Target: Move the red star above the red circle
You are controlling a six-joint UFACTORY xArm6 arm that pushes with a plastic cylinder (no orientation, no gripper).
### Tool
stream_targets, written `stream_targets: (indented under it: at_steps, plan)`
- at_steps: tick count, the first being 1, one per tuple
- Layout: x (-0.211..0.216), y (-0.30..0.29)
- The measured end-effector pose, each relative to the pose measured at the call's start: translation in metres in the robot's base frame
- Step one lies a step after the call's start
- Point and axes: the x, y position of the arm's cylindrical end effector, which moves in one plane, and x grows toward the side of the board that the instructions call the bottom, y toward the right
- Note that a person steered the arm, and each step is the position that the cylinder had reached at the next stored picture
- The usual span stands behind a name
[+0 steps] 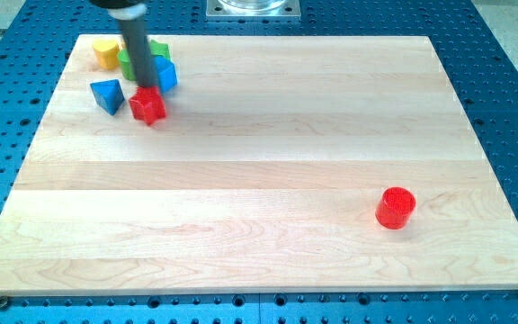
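Observation:
The red star [148,107] lies near the view's top left on the wooden board [268,171]. My tip [144,90] rests just at the star's upper edge, touching or nearly touching it; the dark rod rises from there to the view's top. The red circle [395,208], a short cylinder, stands far off at the view's lower right. The star is well to the left of and higher in the view than the circle.
A blue triangle [108,94] lies just left of the star. A blue block [165,75], a green block [154,54] partly hidden by the rod, and a yellow block [106,53] cluster above it. The blue perforated table [511,90] surrounds the board.

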Motion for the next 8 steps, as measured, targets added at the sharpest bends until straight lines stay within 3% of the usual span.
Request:
stream_targets:
  at_steps: [1, 3, 4, 5, 6, 8]
  plan:
    - [0.023, 0.023]
    - [0.004, -0.055]
    - [0.022, -0.076]
    - [0.063, 0.009]
    - [0.070, 0.102]
    - [0.092, 0.065]
